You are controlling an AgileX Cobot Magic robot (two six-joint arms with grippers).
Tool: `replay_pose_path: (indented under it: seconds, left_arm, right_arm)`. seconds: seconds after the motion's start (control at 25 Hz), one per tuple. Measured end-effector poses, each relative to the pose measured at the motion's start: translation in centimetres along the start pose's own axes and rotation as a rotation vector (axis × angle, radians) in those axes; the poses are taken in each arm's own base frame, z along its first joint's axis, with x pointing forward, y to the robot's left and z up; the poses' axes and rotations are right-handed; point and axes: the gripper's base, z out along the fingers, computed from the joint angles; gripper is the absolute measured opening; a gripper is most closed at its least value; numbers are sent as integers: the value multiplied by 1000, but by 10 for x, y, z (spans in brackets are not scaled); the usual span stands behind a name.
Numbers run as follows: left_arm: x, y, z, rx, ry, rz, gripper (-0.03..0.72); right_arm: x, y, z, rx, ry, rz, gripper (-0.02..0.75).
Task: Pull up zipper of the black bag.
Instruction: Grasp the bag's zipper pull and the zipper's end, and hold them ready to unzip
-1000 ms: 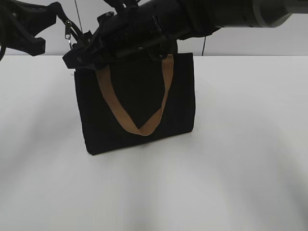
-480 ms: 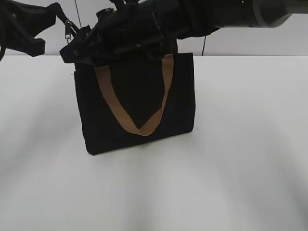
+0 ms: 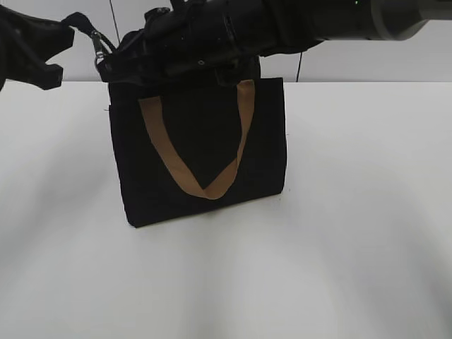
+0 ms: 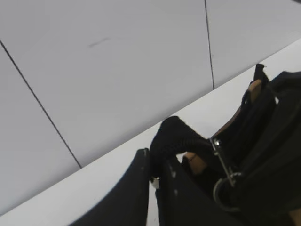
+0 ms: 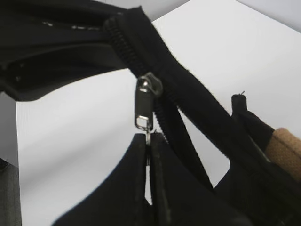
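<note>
The black bag (image 3: 205,155) with a tan handle (image 3: 205,187) stands upright on the white table (image 3: 339,247). My right gripper (image 3: 113,65) reaches across the bag's top to its left corner. In the right wrist view its jaws (image 5: 148,137) are shut on the small ring of the silver zipper pull (image 5: 144,106), which hangs from the slider on the black zipper tape (image 5: 188,101). My left gripper (image 3: 65,34) is up at the left. Its jaws (image 4: 154,175) are shut on the black end tab of the zipper (image 4: 176,139) and hold it slack, bent in an arch.
A white panelled wall (image 4: 117,61) stands behind the table. A metal bar with a ring (image 4: 225,174) shows beside the bag's top in the left wrist view. The tan handle also shows in the right wrist view (image 5: 287,146).
My right gripper has closed on the zipper pull. My left gripper has shifted slightly down, bending the end tab.
</note>
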Motion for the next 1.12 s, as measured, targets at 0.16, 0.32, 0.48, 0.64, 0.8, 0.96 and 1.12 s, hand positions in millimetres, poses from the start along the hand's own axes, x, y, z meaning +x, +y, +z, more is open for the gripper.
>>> replay_pose_path:
  seconds: [0.16,0.32,0.48,0.64,0.8,0.96,1.12]
  left_arm:
    - [10,5,-1,-54,107,-1,27]
    - [16,8,-2,-86,172,-1,27]
    - [17,8,-2,-92,183,-1,27]
    - [17,8,-2,-94,187,-2,27]
    - [19,9,-2,-105,209,-2,27]
    - [21,10,-3,-116,234,-2,27]
    - [22,10,-3,-119,241,-2,27]
  right_arm:
    - [1,1,0,-15,6,32,-15]
    - [2,4,0,-49,19,49,-15]
    - [0,6,-2,-63,19,51,-15]
    - [-2,0,-7,-50,10,67,-15]
    - [-2,-14,-14,-20,16,99,-15]
    - [3,-24,-19,-3,69,100,-15]
    - [8,-34,-25,24,112,113,-15]
